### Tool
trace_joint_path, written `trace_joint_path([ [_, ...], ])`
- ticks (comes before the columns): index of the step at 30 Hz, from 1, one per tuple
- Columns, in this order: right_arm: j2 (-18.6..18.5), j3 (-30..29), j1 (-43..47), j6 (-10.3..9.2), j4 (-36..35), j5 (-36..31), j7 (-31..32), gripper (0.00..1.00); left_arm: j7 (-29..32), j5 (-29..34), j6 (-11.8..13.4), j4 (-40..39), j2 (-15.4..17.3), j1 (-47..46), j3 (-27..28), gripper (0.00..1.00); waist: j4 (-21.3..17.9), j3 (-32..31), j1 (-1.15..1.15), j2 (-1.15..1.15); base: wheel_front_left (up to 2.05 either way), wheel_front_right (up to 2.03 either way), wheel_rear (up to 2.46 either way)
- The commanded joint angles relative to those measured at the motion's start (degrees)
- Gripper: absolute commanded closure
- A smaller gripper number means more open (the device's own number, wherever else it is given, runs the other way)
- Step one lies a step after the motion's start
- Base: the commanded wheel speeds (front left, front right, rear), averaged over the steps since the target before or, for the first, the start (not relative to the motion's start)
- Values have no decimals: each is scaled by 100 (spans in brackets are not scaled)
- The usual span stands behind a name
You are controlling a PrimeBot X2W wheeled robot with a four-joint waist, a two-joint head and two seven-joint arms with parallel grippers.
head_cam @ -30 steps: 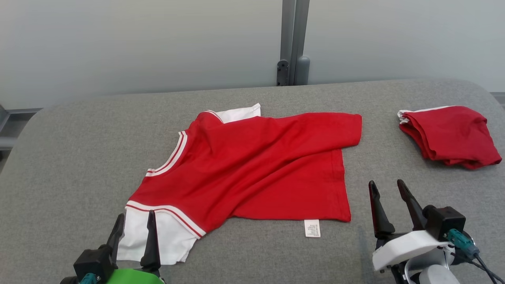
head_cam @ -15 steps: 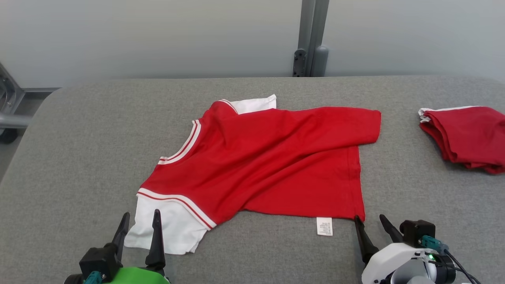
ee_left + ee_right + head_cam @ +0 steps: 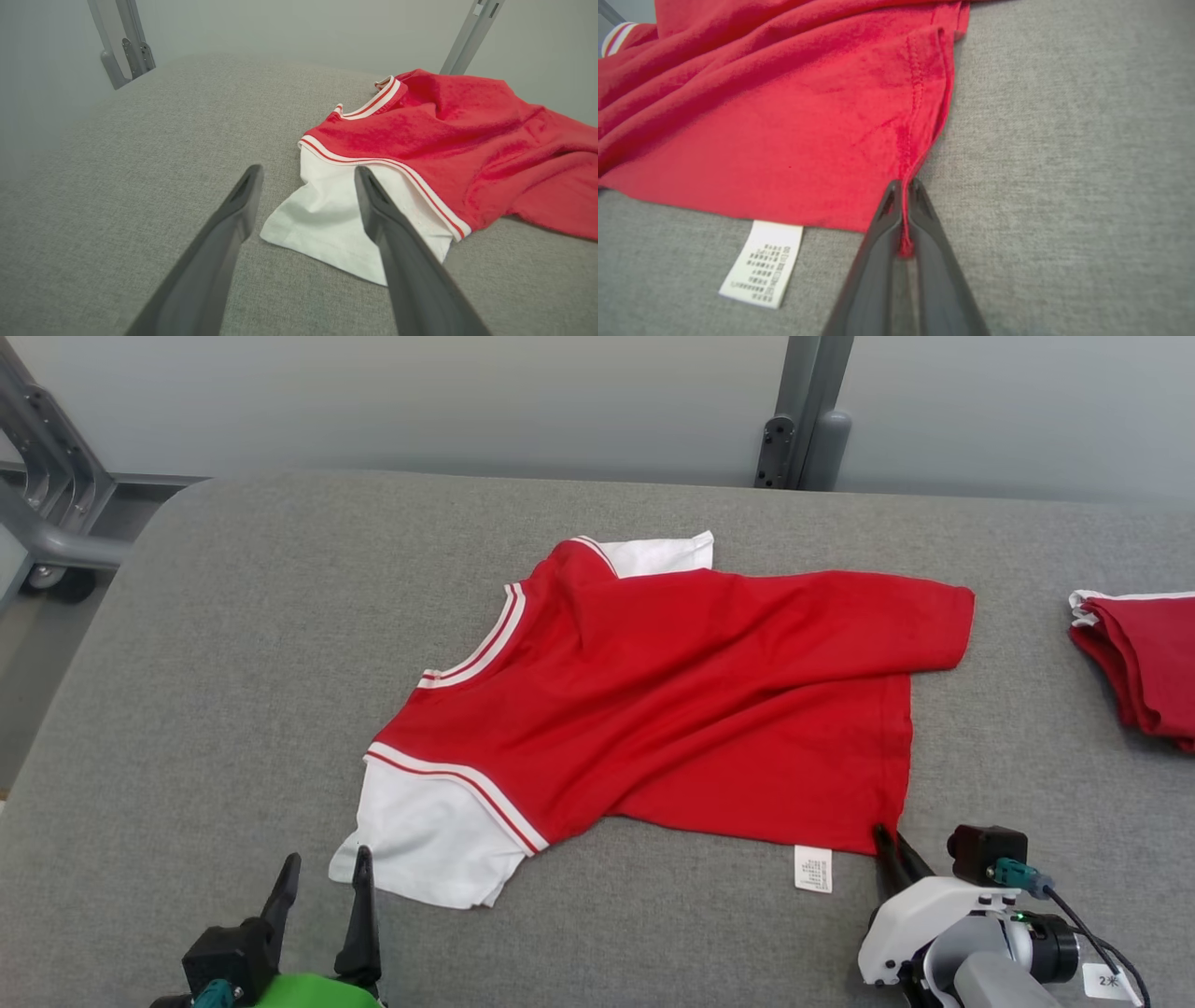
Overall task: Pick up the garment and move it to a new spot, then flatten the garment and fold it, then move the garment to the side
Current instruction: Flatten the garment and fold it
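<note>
Now we pinch hem corner (image 3: 904, 219) of red T-shirt (image 3: 691, 700), lying rumpled on grey table (image 3: 233, 663), with right gripper (image 3: 903, 186) closed tight just right of care label (image 3: 813, 869). Left gripper (image 3: 322, 873), well left of label, gapes empty by white sleeve (image 3: 429, 840); we should grasp sleeve, lift evenly.

Folded red pile (image 3: 1144, 663) at grey table's (image 3: 233, 663) right edge

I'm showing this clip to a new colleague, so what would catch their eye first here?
A red shirt with white sleeves lies rumpled in the middle of the grey table. The right end effector is pinched shut on its near hem corner, while the left end effector stands open by the white sleeve. A folded red garment sits at the far right.
</note>
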Motion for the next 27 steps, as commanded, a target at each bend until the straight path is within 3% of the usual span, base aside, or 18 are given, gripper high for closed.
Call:
trace_joint_path([
  [1,12,46,11,-1,146,24,38,100,64,-58,-69,87,71,6,-17,0,0,34,0,0,0,0,0],
  [11,-5,-576,-163,-6,-320,-398,-18,100,307,-240,-284,899,334,-245,52,0,-267,150,0,0,0,0,0],
  [22,-6,-454,-46,-6,-806,-337,-21,100,201,-319,-542,1832,273,-859,-124,3,-426,290,0,0,0,0,0],
  [23,-6,-445,-40,-6,-825,-332,-21,100,192,-326,-552,1891,252,-890,-136,28,-433,295,0,0,0,0,0],
  [24,-7,-439,-32,-6,-842,-328,-21,100,180,-341,-560,1944,233,-922,-146,60,-441,298,0,0,0,0,0],
  [25,-7,-439,-27,-6,-870,-328,-21,100,154,-350,-579,1998,227,-955,-158,83,-450,302,0,0,0,0,0],
  [26,-7,-442,-25,-6,-888,-330,-21,100,145,-347,-591,2040,224,-978,-180,100,-456,303,0,0,0,0,0],
  [27,-7,-447,-22,-6,-915,-335,-21,100,129,-336,-607,2089,228,-990,-211,100,-463,302,0,0,0,0,0],
])
